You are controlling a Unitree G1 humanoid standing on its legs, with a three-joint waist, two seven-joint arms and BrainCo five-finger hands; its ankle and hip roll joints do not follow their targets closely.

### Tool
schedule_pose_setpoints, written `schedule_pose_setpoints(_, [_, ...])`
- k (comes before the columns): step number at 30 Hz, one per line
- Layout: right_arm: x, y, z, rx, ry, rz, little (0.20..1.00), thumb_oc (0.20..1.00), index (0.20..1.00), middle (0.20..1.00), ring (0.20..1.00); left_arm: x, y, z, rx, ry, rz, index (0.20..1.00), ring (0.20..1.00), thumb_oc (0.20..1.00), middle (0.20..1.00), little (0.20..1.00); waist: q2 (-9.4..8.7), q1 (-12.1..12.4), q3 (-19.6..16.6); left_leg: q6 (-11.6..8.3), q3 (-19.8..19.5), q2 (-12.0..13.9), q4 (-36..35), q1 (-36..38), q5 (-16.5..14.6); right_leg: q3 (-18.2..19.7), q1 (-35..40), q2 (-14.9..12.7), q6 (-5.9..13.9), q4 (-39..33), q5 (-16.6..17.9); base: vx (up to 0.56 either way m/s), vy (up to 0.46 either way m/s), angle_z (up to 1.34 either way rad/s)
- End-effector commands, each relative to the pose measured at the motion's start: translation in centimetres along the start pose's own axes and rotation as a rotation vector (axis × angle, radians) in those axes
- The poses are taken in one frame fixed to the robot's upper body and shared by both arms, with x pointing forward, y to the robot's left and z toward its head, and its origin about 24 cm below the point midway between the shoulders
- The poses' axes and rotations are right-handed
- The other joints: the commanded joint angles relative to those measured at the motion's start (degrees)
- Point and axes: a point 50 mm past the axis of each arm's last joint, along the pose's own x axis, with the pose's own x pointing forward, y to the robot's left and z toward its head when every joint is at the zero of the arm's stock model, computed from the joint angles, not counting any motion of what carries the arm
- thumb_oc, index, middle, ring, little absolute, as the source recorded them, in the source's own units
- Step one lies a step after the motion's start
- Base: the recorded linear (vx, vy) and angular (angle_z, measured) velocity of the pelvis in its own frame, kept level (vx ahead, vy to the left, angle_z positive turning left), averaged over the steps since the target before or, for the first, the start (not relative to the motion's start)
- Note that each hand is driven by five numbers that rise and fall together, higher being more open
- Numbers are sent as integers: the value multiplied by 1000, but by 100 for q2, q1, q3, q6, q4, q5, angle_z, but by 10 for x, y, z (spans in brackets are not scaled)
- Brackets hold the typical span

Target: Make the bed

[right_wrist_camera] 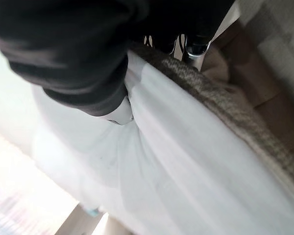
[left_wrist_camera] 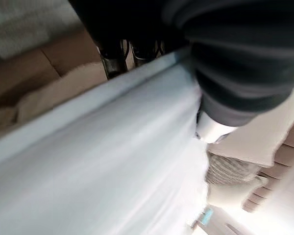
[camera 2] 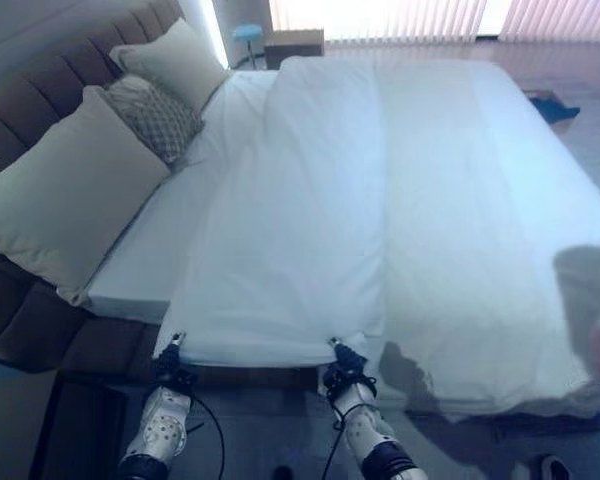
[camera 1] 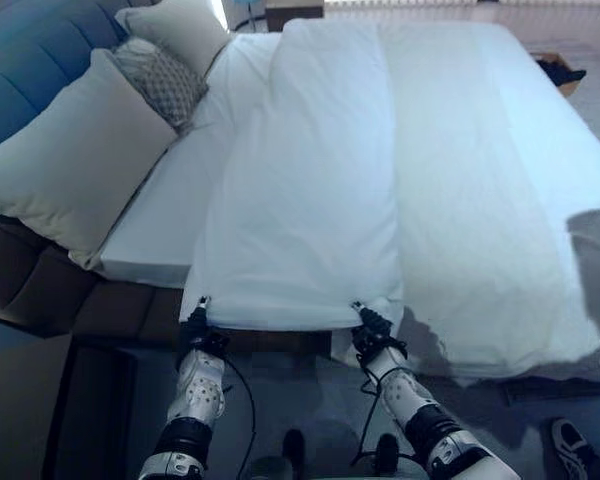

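- Duvet (camera 1: 380,170): white, spread over the bed (camera 1: 160,235); its long axis runs from the near side edge, where the robot stands, across to the far side of the bed.
- A folded-over panel of the duvet lies along the headboard-side half, its near edge at the mattress edge between the two hands.
- The remaining duvet lies flat toward the foot end and droops over the near edge.
- White sheet is exposed between the fold and the pillows.
- Left hand (camera 1: 198,318): at the near left corner of the folded panel, fingers (left_wrist_camera: 112,58) clamped on the duvet edge, thumb on top.
- Right hand (camera 1: 368,326): at the near right corner of the panel, fingers (right_wrist_camera: 193,48) curled round the duvet edge.
- Pillows: one large pale pillow (camera 1: 65,165), one grey patterned pillow (camera 1: 160,80), one further pale pillow (camera 1: 180,28), all leaning at the headboard (camera 2: 60,65).
- No legible writing or labels seen.
- A shoe (camera 1: 578,445) shows on the floor at the lower right.
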Motion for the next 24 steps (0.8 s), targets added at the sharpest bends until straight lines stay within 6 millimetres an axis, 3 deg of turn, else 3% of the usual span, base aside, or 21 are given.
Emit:
schedule_pose_setpoints(1, [1, -21, 19, -24, -84, -74, 200, 200, 200, 200, 200, 3, 74, 76, 51, -264, 243, 200, 200, 200, 200, 200, -132, 274, 350, 21, -14, -365, -147, -438, 199, 176, -325, -129, 324, 41, 153, -66, -22, 20])
schedule_pose_setpoints(15, [6, -37, 7, -148, -15, -185, 200, 200, 200, 200, 200, 11, 81, 61, 89, -211, 380, 200, 200, 200, 200, 200, -173, 344, 909, -59, -160, -359, -311, -989, 482, -23, -796, -222, 371, -5, 316, -14, 9, 12])
schedule_pose_setpoints(19, [5, -50, -7, -343, 68, -231, 200, 200, 200, 200, 200, 13, 89, 58, 202, -178, 441, 200, 200, 200, 200, 200, -196, 358, 1140, -64, -121, -364, -266, -1089, 470, -37, -876, -257, 394, 39, 344, 5, 18, 12])
schedule_pose_setpoints(20, [5, -50, -7, -343, 68, -231, 200, 200, 200, 200, 200, 13, 89, 58, 202, -178, 440, 514, 514, 514, 514, 514, -197, 359, 1141, -64, -120, -365, -264, -1090, 469, -36, -876, -257, 395, 40, 344, 5, 38, 3])
schedule_pose_setpoints(21, [4, -57, -9, -370, 90, -258, 567, 567, 567, 567, 567, 13, 91, 55, 245, -158, 445, 1000, 1000, 1000, 1000, 1000, -188, 359, 1166, -63, -110, -367, -259, -1099, 468, -33, -879, -262, 399, 40, 347, 0, 0, 0])
schedule_pose_setpoints(22, [3, -62, -11, -412, 106, -277, 1000, 1000, 1000, 1000, 1000, 12, 96, 50, 295, -125, 461, 1000, 1000, 1000, 1000, 1000, -174, 344, 1181, -61, -101, -372, -261, -1100, 471, -34, -878, -265, 401, 41, 349, 3, 36, 3])
schedule_pose_setpoints(24, [2, -68, -13, -464, 124, -293, 1000, 1000, 1000, 1000, 1000, 12, 100, 44, 361, -86, 464, 1000, 1000, 1000, 1000, 1000, -161, 321, 1202, -61, -87, -371, -270, -1099, 481, -34, -887, -271, 403, 48, 352, 2, 30, 4])
